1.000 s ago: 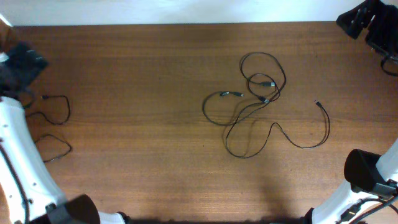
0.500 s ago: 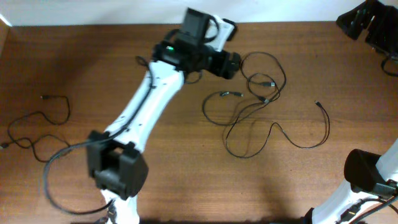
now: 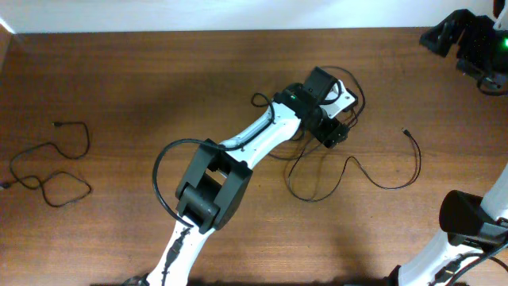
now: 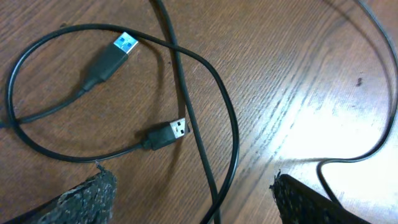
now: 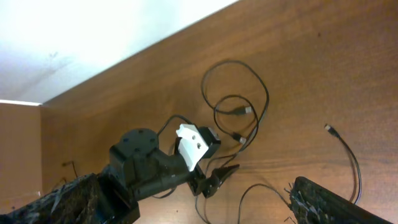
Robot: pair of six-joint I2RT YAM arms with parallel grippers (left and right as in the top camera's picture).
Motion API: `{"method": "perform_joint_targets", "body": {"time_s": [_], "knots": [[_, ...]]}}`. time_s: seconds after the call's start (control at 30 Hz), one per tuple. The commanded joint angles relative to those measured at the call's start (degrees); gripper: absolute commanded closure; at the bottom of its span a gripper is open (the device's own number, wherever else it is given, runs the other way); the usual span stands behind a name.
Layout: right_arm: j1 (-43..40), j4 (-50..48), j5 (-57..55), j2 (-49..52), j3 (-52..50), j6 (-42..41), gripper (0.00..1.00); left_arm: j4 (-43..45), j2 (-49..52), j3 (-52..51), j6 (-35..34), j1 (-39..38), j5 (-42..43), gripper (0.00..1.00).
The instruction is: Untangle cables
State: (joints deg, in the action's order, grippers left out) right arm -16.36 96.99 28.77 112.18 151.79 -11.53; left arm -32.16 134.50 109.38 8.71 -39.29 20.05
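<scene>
L end effector [image 3: 334, 133] hovers low over the tangled cables [image 3: 317, 193], mid-right of the wooden tabletop [image 3: 143, 87]. Wrist cam: fingers [image 4: 93, 193] spread wide, nothing pinched. Two crossing strands lie on the tabletop btwn them.

R end effector [image 5: 193, 199] is parked far corner, well apart from the tangle, jaws wide, empty.

A separate black cable [image 3: 55, 181] lies alone near the left edge. Another strand trails right, ending in a small plug [image 3: 405, 132].

In the tangle: blue-tongue USB-A plug [image 4: 123, 46] on a loop. Second USB plug [image 4: 171, 132] sits inside that loop. A long strand crosses over both sides of the loop.

Handling, judged: cords are thin, light and limp w/ a smooth jacket, so they'll drag rather than lift clean and may slip from a mid-strand pinch. Plugs are the only rigid bits. Best hold is prob. the plug body or the cord just behind it. The second USB plug looks easiest, as it's closest to the open fingers. Pulling a loop could tighten the crossing, so go slow.
</scene>
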Motion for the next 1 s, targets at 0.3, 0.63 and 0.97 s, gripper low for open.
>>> {"method": "perform_joint_targets", "body": {"time_s": [0.3, 0.63, 0.97], "knots": [[0.26, 0.33, -1.66, -0.24, -0.87, 3.67, 0.00, 3.63, 4.70, 0.24, 1.25, -0.09, -5.77, 0.83], [0.26, 0.33, -2.75, -0.22, -0.87, 3.85, 0.00, -21.70, -0.96, 24.15, -0.92, 5.97, -6.19, 1.00], [0.26, 0.33, -3.96, -0.22, -1.68, 3.82, 0.01, -30.42, -17.00, 48.57, -0.92, 11.61, -6.38, 1.00]]}}
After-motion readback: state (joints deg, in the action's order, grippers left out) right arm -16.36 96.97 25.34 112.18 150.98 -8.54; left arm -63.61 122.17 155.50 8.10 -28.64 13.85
